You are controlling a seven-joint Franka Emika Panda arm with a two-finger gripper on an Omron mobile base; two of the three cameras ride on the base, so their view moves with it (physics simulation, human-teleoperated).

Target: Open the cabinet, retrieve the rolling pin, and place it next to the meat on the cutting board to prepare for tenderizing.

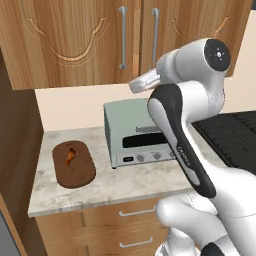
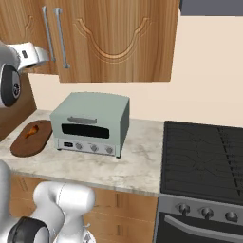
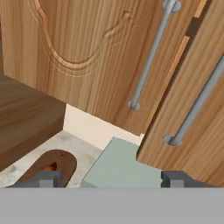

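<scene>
The cabinet (image 1: pixel 75 40) hangs above the counter with the left carved door shut and the right one slightly ajar, and its two silver bar handles (image 1: pixel 122 37) meet at the middle seam. My gripper (image 3: pixel 110 179) is open and empty. It hovers just below and in front of the handles (image 3: pixel 151 57), touching nothing. The dark oval cutting board (image 1: pixel 74 165) lies at the counter's left end with the small orange-brown meat (image 1: pixel 70 156) on it. Both are also seen in the right base view, the board (image 2: pixel 31 138) and the meat (image 2: pixel 32 129). The rolling pin is hidden.
A pale green toaster oven (image 1: pixel 135 137) stands on the marble counter (image 1: pixel 115 187) right of the board, under my hand. A black stove (image 2: pixel 204 161) lies further right. Drawers (image 1: pixel 135 212) run below the counter. A dark wood panel (image 1: pixel 15 150) walls the left side.
</scene>
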